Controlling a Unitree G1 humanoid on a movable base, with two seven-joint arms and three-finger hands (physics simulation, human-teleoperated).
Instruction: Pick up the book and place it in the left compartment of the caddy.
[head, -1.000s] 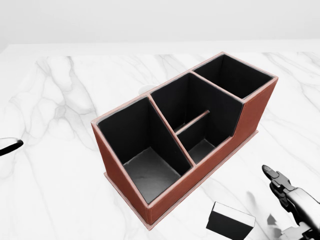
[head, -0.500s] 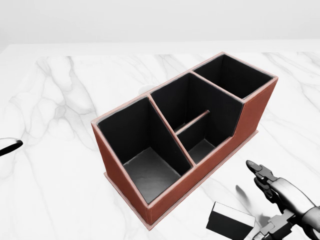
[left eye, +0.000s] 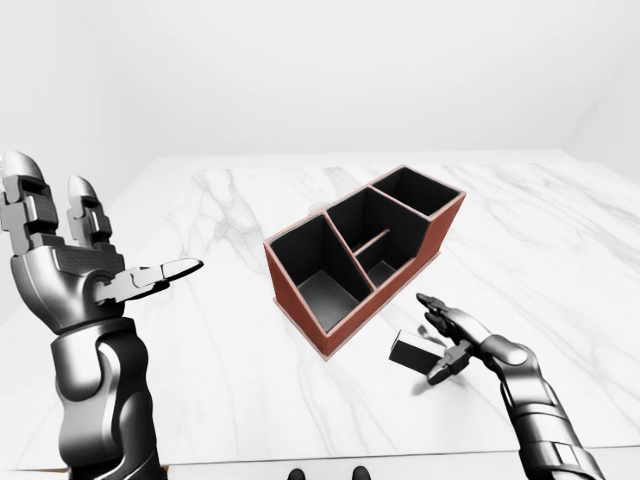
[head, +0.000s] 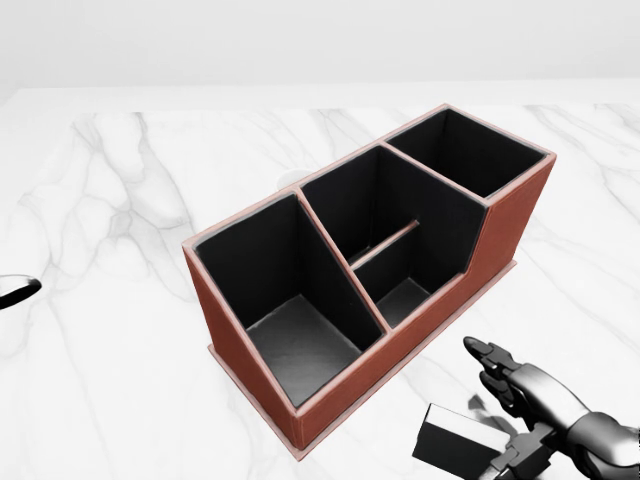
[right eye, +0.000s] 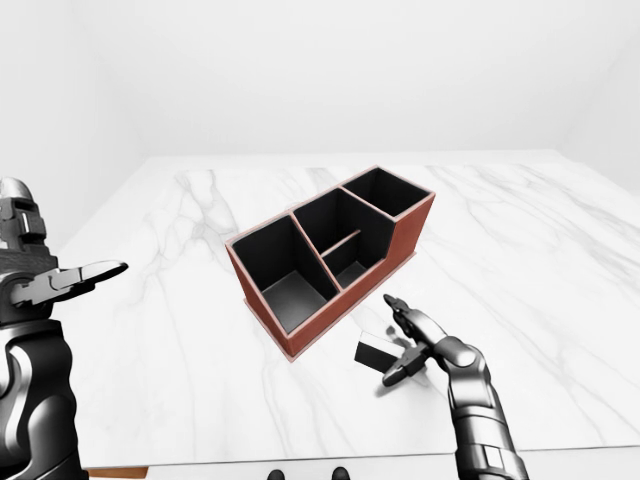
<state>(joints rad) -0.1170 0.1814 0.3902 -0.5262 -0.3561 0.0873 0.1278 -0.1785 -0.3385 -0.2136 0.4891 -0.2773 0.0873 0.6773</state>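
The caddy (head: 232, 342) is a red-brown box with black insides, lying slantwise on the white marble table (left eye: 210, 380). Its left compartment (head: 300, 345) holds nothing. The book (head: 452, 442), small and black with a white top face, lies on the table beside the caddy's long wall, at the bottom right of the head view. My right hand (left eye: 440, 340) is open, its fingers (head: 495, 368) spread over the book's right end and its thumb below; I cannot tell whether it touches. My left hand (left eye: 105, 230) is held up open, far left of the caddy.
The table's near edge (left eye: 330, 455) runs along the bottom of the eye views and its far edge (left eye: 330, 158) lies beyond the caddy. A thin black sliver of my left hand (head: 16, 291) shows at the head view's left edge.
My right hand has come leftwards across the table up to the book. The book, caddy and left hand have stayed put.
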